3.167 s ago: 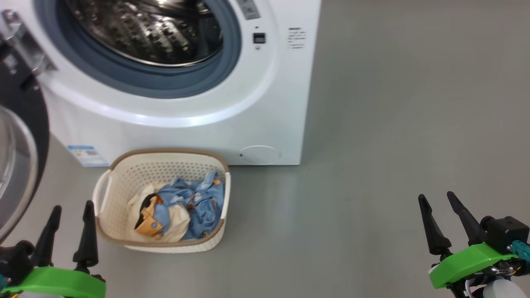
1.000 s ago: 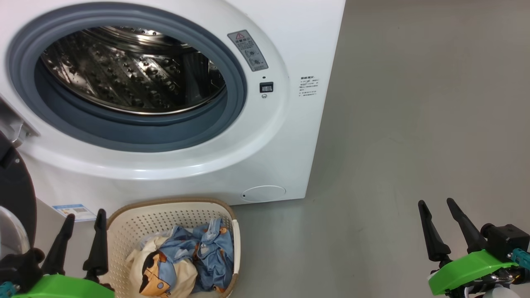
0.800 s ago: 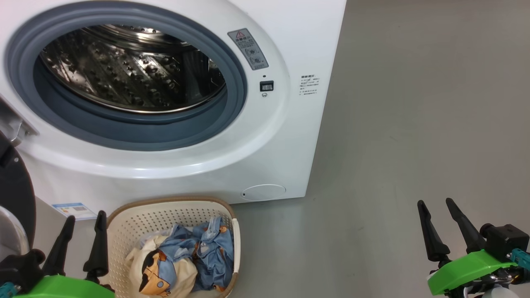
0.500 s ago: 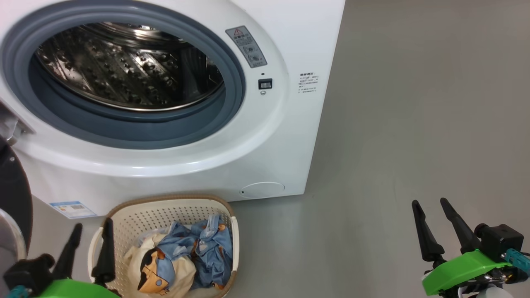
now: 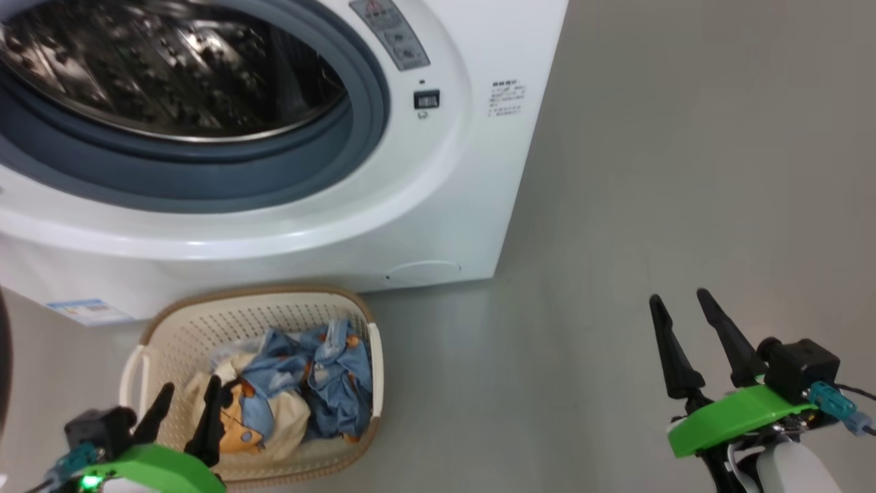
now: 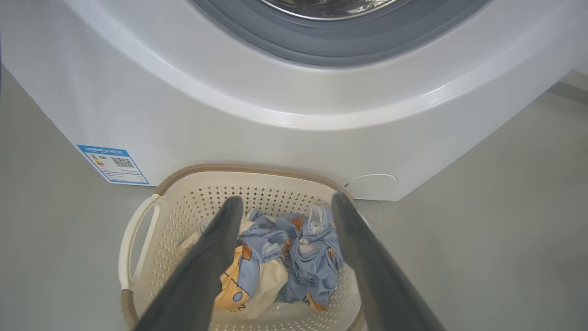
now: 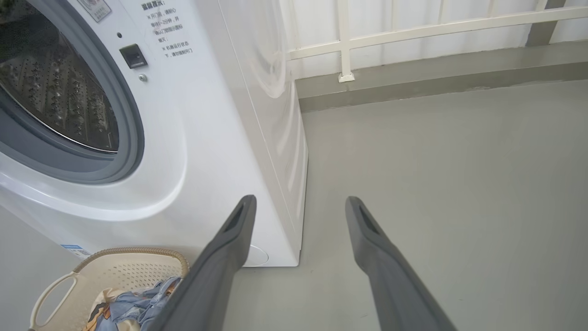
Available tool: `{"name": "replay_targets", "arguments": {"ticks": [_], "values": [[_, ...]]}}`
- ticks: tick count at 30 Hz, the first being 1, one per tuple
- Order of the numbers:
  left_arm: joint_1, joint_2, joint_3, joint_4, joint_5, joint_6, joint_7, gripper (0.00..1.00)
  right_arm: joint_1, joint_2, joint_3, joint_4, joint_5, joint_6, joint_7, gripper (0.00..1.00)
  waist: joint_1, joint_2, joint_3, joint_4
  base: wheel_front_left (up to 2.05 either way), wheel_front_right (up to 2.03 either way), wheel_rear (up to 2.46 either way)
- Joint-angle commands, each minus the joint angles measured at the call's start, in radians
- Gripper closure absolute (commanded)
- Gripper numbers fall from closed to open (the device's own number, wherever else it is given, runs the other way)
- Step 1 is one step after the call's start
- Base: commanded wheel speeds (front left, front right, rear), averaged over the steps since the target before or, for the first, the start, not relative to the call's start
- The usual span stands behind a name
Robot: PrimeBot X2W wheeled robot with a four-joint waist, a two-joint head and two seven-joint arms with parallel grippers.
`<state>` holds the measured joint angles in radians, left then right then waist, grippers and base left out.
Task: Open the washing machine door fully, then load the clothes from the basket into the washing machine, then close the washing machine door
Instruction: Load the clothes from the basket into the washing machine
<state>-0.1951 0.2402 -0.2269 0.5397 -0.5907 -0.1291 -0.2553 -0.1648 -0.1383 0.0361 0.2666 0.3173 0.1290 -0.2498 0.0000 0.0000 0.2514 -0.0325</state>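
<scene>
Now left tool [image 5: 191, 385] by the basket [image 5: 226, 327]

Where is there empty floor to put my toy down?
The grey floor right of the washing machine is bare, down to the right gripper. So is the patch between the basket and that gripper. It is crowded at the lower left: the clothes lie in the basket, and the left gripper hangs over it.

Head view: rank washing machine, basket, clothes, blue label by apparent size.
1. washing machine, largest even though the frame crops it
2. basket
3. clothes, sitting inside the basket
4. blue label, smallest, partly cut off by the basket rim
</scene>
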Motion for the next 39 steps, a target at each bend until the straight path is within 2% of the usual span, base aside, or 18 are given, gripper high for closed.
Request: {"name": "replay_targets", "arguments": {"ticks": [1,9,10,31,39], "values": [[-0.064,0.042,0.002,0.036,-0.015,-0.002,-0.006,0.0,-0.03,0.004,0.028,-0.033,-0.01,0.002,-0.012,0.0,0.0,0.0,0.068,-0.016,0.0,0.0,0.0],[-0.212,0.069,-0.121,0.215,-0.073,-0.002,-0.006,0.0,-0.082,0.029,0.034,-0.053,-0.028,0.002,-0.012,0.0,0.0,0.0,0.181,-0.03,0.0,0.0,0.0],[-0.255,0.078,-0.162,0.263,-0.095,-0.002,-0.006,0.0,-0.1,0.037,0.037,-0.062,-0.034,0.002,-0.012,0.0,0.0,0.0,0.214,-0.034,0.0,0.0,0.0],[-0.56,0.14,-0.483,0.52,-0.312,-0.002,0.004,0.0,-0.214,0.074,0.033,-0.068,-0.073,0.002,-0.012,0.0,0.0,0.0,0.464,-0.032,0.0,0.0,0.0],[-0.646,0.17,-0.54,0.588,-0.385,-0.002,0.038,0.0,-0.237,0.081,0.045,-0.083,-0.081,0.002,-0.012,0.0,0.0,0.0,0.541,-0.044,0.0,0.0,0.0]]}}
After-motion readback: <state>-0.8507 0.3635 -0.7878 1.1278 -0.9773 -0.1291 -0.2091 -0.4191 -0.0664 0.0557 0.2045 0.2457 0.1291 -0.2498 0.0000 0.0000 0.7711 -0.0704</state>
